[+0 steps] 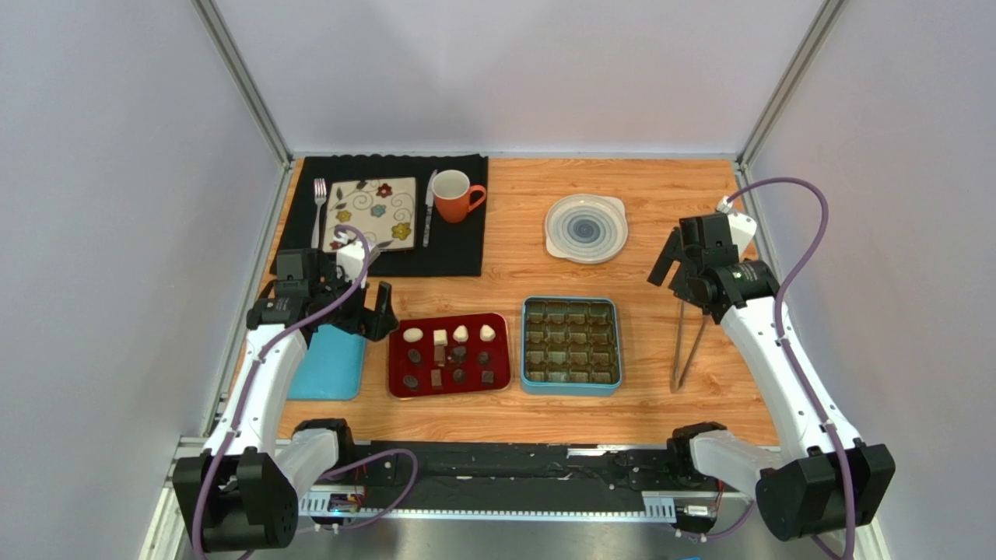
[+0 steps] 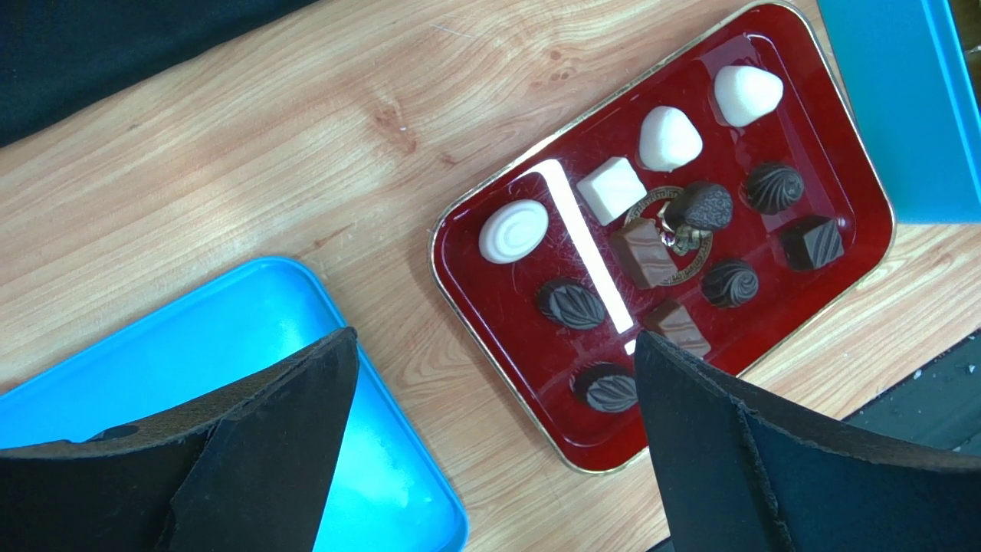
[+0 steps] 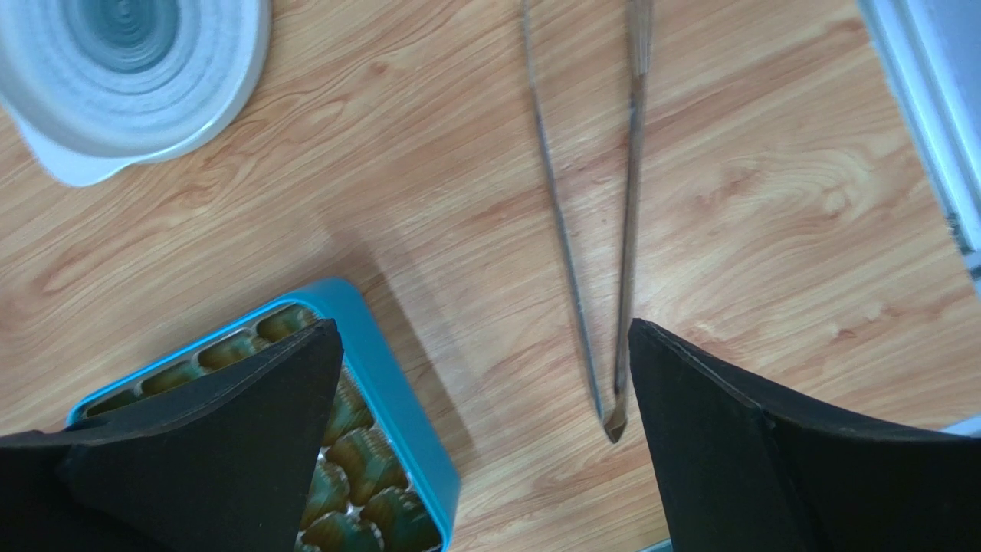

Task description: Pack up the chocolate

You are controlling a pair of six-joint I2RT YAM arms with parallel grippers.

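Observation:
The chocolates (image 1: 448, 356), several white and dark bonbons, lie on a red tray (image 1: 403, 379) left of centre. The teal box (image 1: 571, 379) with its brown gridded insert sits just right of the tray. In the left wrist view the bonbons (image 2: 669, 138) are spread over the tray (image 2: 495, 311). My left gripper (image 1: 377, 315) is open and empty, above the gap between the tray and a flat teal lid (image 2: 173, 357); it shows in its wrist view (image 2: 493, 339). My right gripper (image 1: 684, 280) is open and empty over bare wood between the box (image 3: 380, 368) and metal tongs (image 3: 631, 207); it also shows in its wrist view (image 3: 484, 324).
The tongs (image 1: 687, 344) lie right of the box. A white round lid (image 1: 586, 228) lies at the back centre. A black mat (image 1: 456, 251) at the back left holds a patterned plate (image 1: 372, 214), a fork, a knife and an orange mug (image 1: 454, 194). The teal lid (image 1: 327, 364) lies left of the tray.

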